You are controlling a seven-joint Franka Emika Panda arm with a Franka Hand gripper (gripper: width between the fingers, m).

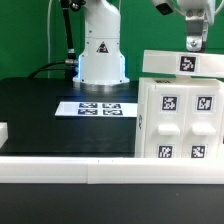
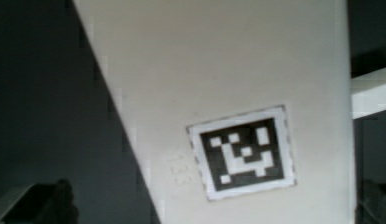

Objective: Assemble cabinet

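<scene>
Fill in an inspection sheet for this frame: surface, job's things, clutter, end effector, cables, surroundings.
Surface: black table, white rail along its front.
Job's things: cabinet on the exterior view's right, tagged panel on top.
Clutter: marker board; small white piece at the exterior view's left edge.
End effector: open, above the tagged panel; contact unclear.
Cables: black cable beside the robot base.
Surroundings: green backdrop.

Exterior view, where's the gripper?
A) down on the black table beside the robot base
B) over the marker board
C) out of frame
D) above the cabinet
D: the gripper hangs above the cabinet at the exterior view's right, away from the marker board and the robot base.
</scene>
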